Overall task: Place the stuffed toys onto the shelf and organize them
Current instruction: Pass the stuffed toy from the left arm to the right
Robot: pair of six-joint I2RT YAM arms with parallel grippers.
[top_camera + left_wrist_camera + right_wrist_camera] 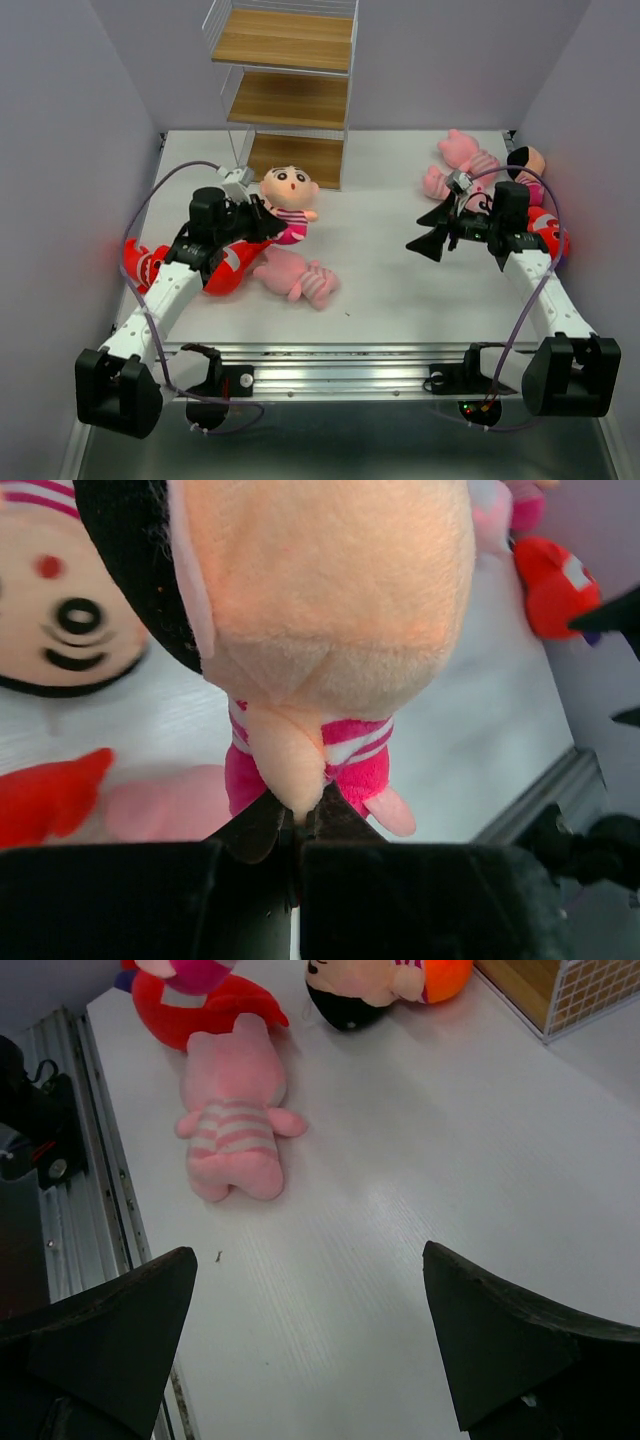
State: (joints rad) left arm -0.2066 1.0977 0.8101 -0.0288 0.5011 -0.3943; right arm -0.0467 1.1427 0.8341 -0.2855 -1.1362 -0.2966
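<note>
My left gripper is shut on the arm of a dark-haired doll in a pink striped top. It holds the doll up in front of the shelf. In the left wrist view the doll fills the frame above the closed gripper. A second doll's face lies to its left. A pink animal and red sharks lie under and beside the left arm. My right gripper is open and empty over bare table, as the right wrist view shows.
A pink animal, a doll and a red shark lie behind the right arm by the right wall. The right wrist view shows a pink animal, a red shark, an orange doll and the shelf's foot. Grey walls close in three sides.
</note>
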